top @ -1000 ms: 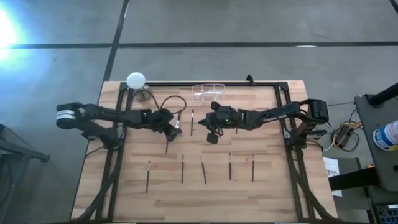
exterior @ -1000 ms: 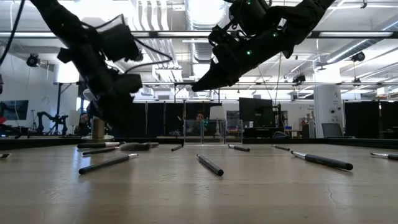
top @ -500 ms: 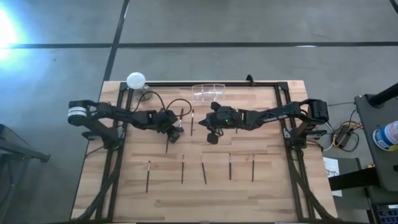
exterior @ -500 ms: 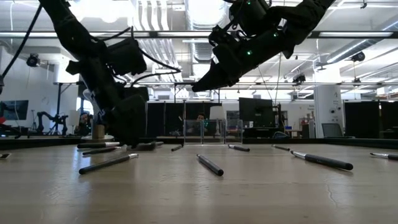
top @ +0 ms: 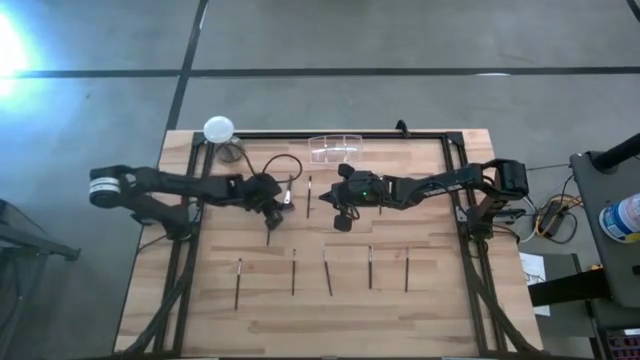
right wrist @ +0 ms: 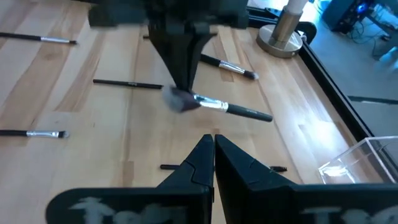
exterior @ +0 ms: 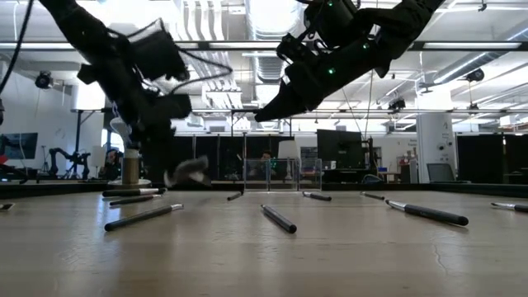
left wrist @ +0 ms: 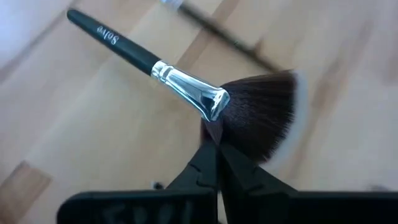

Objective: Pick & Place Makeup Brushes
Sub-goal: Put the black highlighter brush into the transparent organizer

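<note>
A wooden counter (top: 430, 300) is seen from above, with two dark arms reaching toward its middle. Five makeup brushes (top: 328, 273) are laid in a row along the near side, others nearer the clear container (top: 335, 148) at the far edge. The right hand (top: 341, 214) hangs idle above the centre, fingers pressed together on nothing. The left hand (left wrist: 216, 163) is clamped on the bristle end of a fluffy brush (left wrist: 186, 84) (lifted clear of the wood, judging by the low view). The carry step appears under way; transfer toward the container is probably called for next.
</note>
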Available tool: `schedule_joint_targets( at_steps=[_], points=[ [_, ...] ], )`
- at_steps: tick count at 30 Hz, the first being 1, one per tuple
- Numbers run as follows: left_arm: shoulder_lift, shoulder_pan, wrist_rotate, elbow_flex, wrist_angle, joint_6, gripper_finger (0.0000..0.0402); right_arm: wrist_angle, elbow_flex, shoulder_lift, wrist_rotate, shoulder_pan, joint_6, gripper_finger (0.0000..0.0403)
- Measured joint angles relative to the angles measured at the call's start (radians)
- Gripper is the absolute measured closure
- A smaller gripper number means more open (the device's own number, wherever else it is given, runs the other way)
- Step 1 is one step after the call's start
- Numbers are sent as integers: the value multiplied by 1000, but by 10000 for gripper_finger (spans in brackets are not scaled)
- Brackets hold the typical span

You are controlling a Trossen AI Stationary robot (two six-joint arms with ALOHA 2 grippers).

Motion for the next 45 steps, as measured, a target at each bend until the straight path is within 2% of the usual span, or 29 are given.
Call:
schedule_joint_targets(
  at_steps=[4, 7, 13, 20, 26, 31, 36, 40, 45],
  points=[
    [-93, 0, 60, 2, 6, 2, 401, 2, 0, 0, 1, 0, -62, 391],
    [-163, 0, 105, 3, 15, -8, 401, 2, 0, 0, 3, -2, -103, 371],
    [-252, 0, 175, 2, 34, -69, 401, 14, 12, 0, 5, -3, -204, 295],
    [-266, -1, 243, 2, 71, -88, 401, 4, 96, 0, 2, -2, -363, 200],
    [-264, 0, 265, 2, 109, -89, 401, -87, 191, 45, -13, -2, -482, 158],
    [-263, -2, 273, 8, 109, -90, 401, -144, 295, 133, -30, -2, -536, 159],
    [-261, -5, 276, 14, 106, -90, 401, -217, 390, 188, -73, -3, -551, 185],
    [-264, -5, 285, 16, 110, -89, 401, -263, 450, 232, -93, -2, -563, 221],
    [-264, -5, 291, 16, 109, -86, 401, -287, 497, 288, -90, -2, -593, 290]
  ],
)
